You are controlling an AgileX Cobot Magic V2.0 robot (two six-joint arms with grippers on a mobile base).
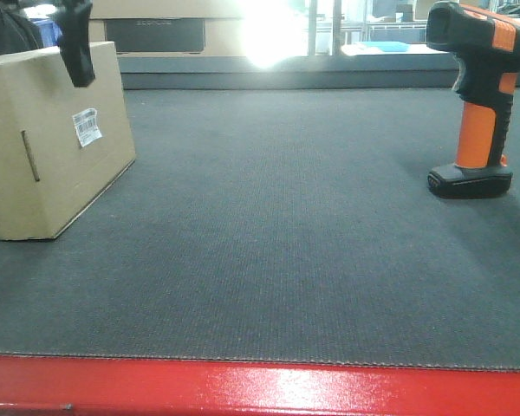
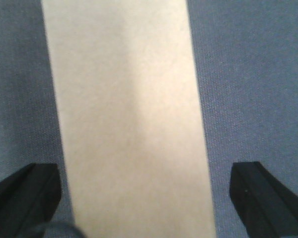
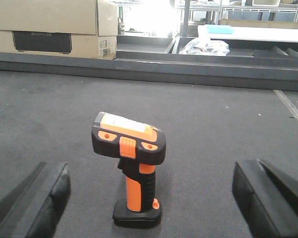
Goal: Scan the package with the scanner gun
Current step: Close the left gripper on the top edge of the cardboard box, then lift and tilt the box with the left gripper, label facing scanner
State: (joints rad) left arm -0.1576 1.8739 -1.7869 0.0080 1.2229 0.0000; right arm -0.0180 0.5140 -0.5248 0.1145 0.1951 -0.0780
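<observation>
Your left tool [image 2: 141, 196] is released, its 2 fingers [image 2: 25, 198] spread wide. The package [image 2: 124, 99] sits directly below it, with the plain tan top running lengthwise through the gap. One finger stands just beside the box's long edge and the other a little further off, with a strip of grey table [image 1: 286, 243] showing between that finger and the cardboard. In the front view, 1 dark finger of that tool hangs over the package's upper corner, above the small white barcode label [image 1: 87, 126]. The narrow slot [image 1: 30, 156] is on the box's near end, lower than the tool. You cannot tell from these views whether either finger touches the cardboard. Your right tool [image 3: 151, 198] is also released, with both fingers wide apart and low at the edges of its wrist view. The scanner gun [image 3: 131, 148] stands ahead of it, lined up with the middle of the gap and clear of both fingers. It is upright on its flat black base, with the orange handle rising to the black head and the back of the head turned toward the tool. Beyond the scanner gun, far ahead of the right tool and off to one side, a longer tan carton [image 3: 44, 42] with a dark panel rests past the table's far edge.
</observation>
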